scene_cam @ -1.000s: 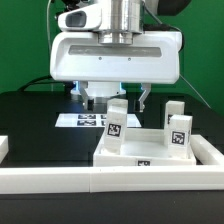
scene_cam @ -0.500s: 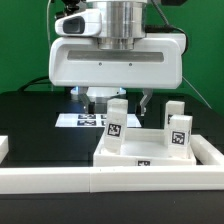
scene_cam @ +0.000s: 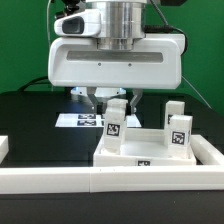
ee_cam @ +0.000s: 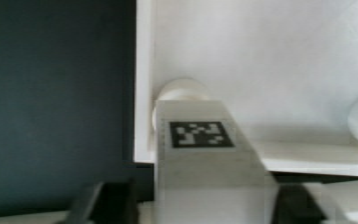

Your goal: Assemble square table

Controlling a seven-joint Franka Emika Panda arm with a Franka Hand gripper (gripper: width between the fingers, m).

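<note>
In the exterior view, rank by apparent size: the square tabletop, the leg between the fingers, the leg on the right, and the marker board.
1. Square tabletop, clearly largest.
2. Marker board, though the gripper hides part of it.
3. Leg between the fingers and right leg: they look alike, so no ranking.

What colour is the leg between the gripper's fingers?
White leg, with a black-and-white square tag; clearest in the wrist view.

White, boxy, rounded casing fills the arm's lower end, glossy under the lights. Above it rises a ribbed silver-grey cylinder, a small white camera unit with a black lens beside it. Below, the end effector (scene_cam: 112,99) shows 2 thin dark fingers (scene_cam: 137,100).
</note>
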